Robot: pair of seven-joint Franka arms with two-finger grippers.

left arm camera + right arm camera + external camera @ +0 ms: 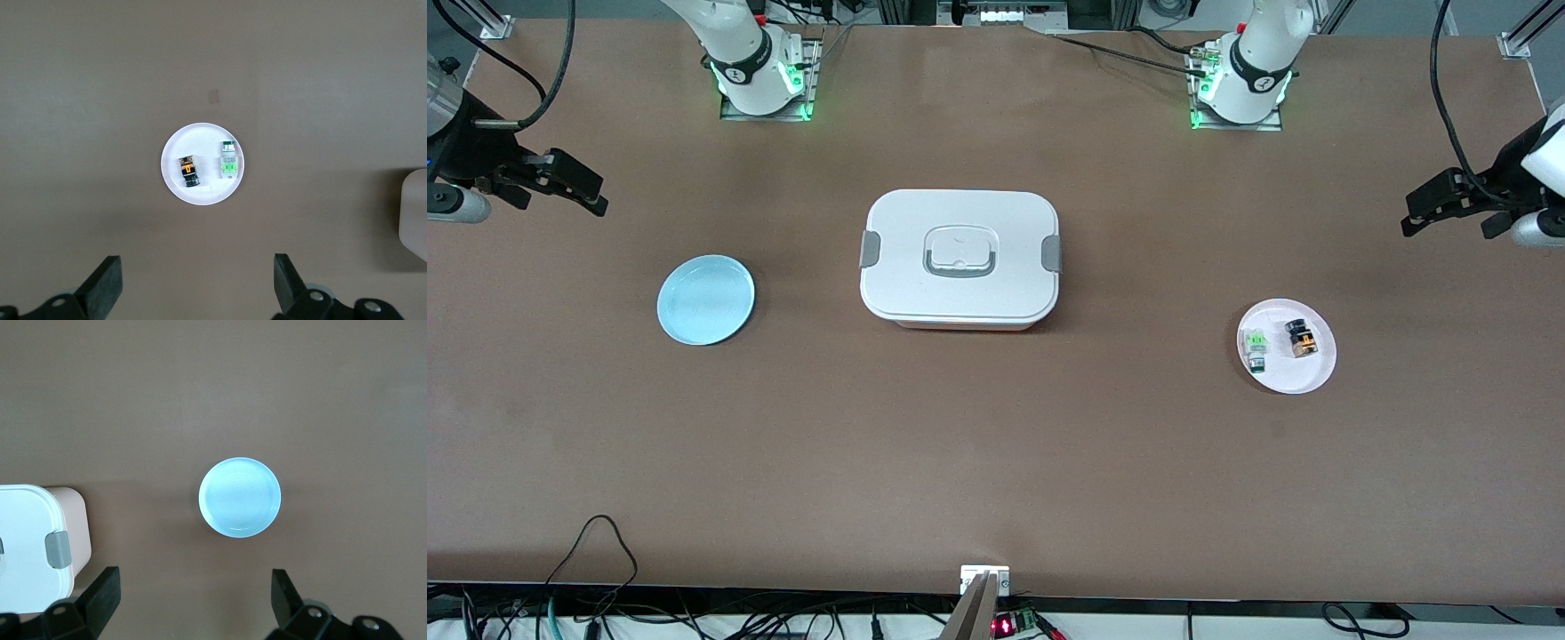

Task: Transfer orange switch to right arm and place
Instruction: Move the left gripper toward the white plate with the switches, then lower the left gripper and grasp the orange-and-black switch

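The orange switch (1301, 339), black with an orange stripe, lies on a small white plate (1316, 373) toward the left arm's end of the table. It also shows in the left wrist view (189, 171) on the plate (200, 141). My left gripper (1449, 206) hangs open and empty high over the table's edge at that end; in its wrist view (198, 283) its jaws stand wide apart. My right gripper (560, 187) hangs open and empty over the right arm's end, and its jaws stand wide apart in the right wrist view (195, 597).
A switch with a green top (1256, 345) lies on the same white plate beside the orange one. A light blue plate (705, 299) lies toward the right arm's end. A white lidded box (960, 259) with grey clasps stands mid-table.
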